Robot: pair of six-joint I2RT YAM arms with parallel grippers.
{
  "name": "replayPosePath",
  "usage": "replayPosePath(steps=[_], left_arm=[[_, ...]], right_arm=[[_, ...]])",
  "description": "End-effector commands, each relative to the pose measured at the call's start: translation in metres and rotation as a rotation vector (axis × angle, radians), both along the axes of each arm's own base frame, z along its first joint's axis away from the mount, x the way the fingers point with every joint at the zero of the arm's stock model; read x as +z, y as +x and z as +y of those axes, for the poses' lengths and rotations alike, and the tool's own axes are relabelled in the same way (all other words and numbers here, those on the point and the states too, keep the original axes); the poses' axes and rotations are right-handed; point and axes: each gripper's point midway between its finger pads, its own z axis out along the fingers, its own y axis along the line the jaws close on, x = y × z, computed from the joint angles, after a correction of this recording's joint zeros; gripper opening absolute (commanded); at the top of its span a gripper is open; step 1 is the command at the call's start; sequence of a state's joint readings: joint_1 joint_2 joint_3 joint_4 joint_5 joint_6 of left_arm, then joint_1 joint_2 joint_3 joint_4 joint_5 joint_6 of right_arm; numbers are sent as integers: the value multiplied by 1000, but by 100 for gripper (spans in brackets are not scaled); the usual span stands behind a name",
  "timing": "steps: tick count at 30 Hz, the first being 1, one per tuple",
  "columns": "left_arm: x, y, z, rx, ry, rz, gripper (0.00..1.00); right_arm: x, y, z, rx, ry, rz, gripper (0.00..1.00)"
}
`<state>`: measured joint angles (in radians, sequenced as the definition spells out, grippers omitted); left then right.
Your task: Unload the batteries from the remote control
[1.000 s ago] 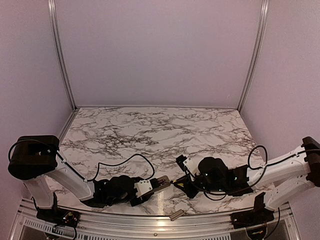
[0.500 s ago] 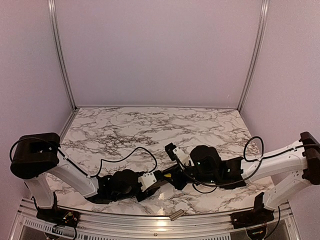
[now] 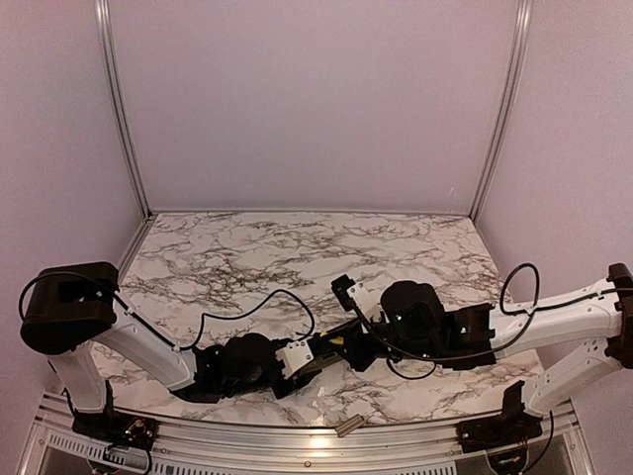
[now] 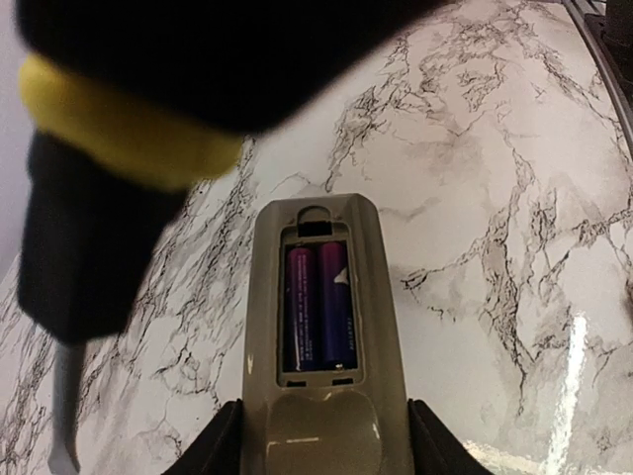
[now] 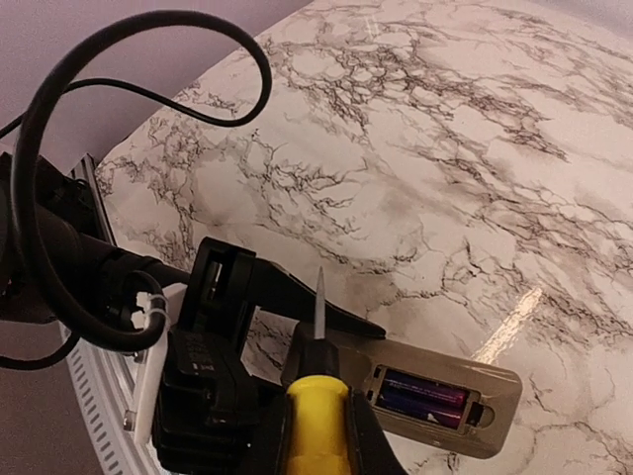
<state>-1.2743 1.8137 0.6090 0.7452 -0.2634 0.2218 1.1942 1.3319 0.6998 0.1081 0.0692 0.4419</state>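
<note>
My left gripper (image 4: 321,457) is shut on the remote control (image 4: 321,421), which lies grey-beige back up. Its recess is open and shows the two purple batteries (image 4: 318,307) side by side. My right gripper (image 5: 318,440) is shut on a yellow-handled screwdriver (image 5: 316,401). The screwdriver's tip (image 5: 319,292) points past the remote's gripped end, beside the left fingers (image 5: 297,297). The remote (image 5: 495,386) and batteries (image 5: 420,396) lie just right of the tip. In the top view both grippers (image 3: 318,354) (image 3: 348,341) meet at the table's front centre. The screwdriver looms blurred in the left wrist view (image 4: 119,139).
A small flat grey-beige cover piece (image 3: 348,427) lies on the metal rail at the table's front edge. A black cable (image 5: 148,59) loops over the marble table (image 3: 297,257). Purple walls close in the back and sides.
My right arm has swung left and brought the screwdriver over the remote in the left gripper. The left gripper has shifted slightly right with the remote.
</note>
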Motion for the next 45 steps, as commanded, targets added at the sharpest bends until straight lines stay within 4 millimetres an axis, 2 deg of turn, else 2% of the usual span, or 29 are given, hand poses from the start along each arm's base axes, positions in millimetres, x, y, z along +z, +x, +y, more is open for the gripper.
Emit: replayPosePath(steps=[1, 9, 26, 31, 35, 39, 45], left_arm=[[-9, -2, -4, -31, 40, -14, 0], [-7, -6, -5, -56, 36, -10, 0], [-13, -2, -2, -35, 76, -51, 0], [-17, -1, -3, -20, 95, -72, 0], [-17, 0, -3, -6, 101, -84, 0], [-18, -1, -5, -7, 106, -91, 0], [-18, -2, -5, -6, 108, -93, 0]], right_arm=[[41, 9, -10, -72, 24, -72, 0], [27, 1, -37, -87, -92, -30, 0], [-5, -22, -48, -75, -177, 140, 0], [-18, -20, -58, -117, -226, 155, 0], [-19, -12, -64, -195, -215, 159, 0], [-17, -5, -60, -217, -169, 140, 0], [-35, -3, -57, -222, -252, 157, 0]])
